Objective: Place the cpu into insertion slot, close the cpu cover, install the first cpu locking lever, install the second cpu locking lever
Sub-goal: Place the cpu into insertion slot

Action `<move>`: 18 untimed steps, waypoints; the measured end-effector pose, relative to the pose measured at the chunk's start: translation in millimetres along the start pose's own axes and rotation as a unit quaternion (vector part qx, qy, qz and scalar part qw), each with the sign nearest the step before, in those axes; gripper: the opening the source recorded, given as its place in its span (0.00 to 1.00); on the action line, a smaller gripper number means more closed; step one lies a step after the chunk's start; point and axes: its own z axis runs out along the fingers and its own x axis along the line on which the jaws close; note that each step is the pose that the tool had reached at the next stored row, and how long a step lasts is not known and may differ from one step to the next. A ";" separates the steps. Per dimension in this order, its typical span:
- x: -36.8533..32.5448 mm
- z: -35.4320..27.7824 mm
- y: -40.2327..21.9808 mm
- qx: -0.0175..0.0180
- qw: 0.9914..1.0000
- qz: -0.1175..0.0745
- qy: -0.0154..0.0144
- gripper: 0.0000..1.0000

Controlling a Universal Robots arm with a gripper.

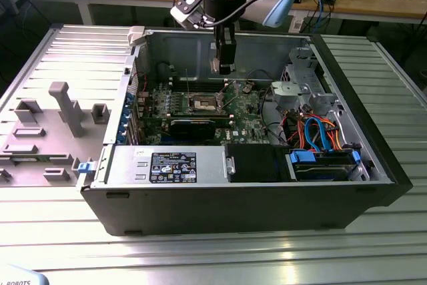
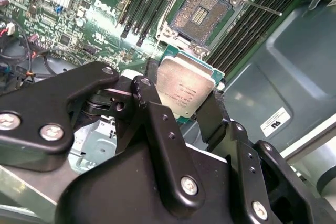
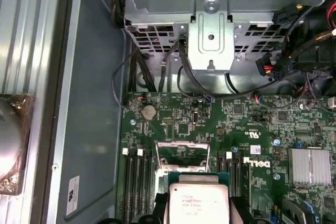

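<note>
My gripper (image 1: 225, 66) hangs inside the open computer case, above the green motherboard (image 1: 248, 108). It is shut on the cpu (image 2: 185, 92), a small square chip with a silver-grey top, pinched at two opposite edges between the black fingers (image 2: 152, 86). The cpu (image 3: 198, 203) is held clear of the board, a short way from the insertion slot (image 2: 202, 13). The insertion slot (image 1: 205, 103) lies uncovered, its dark centre and contacts showing inside a silver rim. A thin locking lever (image 2: 262, 8) sticks out beside the slot. The silver frame at the insertion slot (image 3: 182, 153) looks raised; I cannot tell the cpu cover apart from it.
Black memory slots (image 2: 152, 3) run along both sides of the socket. A metal drive cage (image 1: 297, 88) with orange and blue cables stands at the exterior view's right. A power supply (image 1: 167, 165) lines the near case wall. A grey fixture tray (image 1: 53, 128) lies outside the case.
</note>
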 end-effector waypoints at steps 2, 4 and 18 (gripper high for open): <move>-0.1 2.3 -0.2 0.000 1.000 0.004 0.000 0.54; -0.2 5.8 -0.4 0.000 1.000 0.017 -0.001 0.54; -0.3 11.5 -1.3 0.003 0.999 0.049 -0.003 0.54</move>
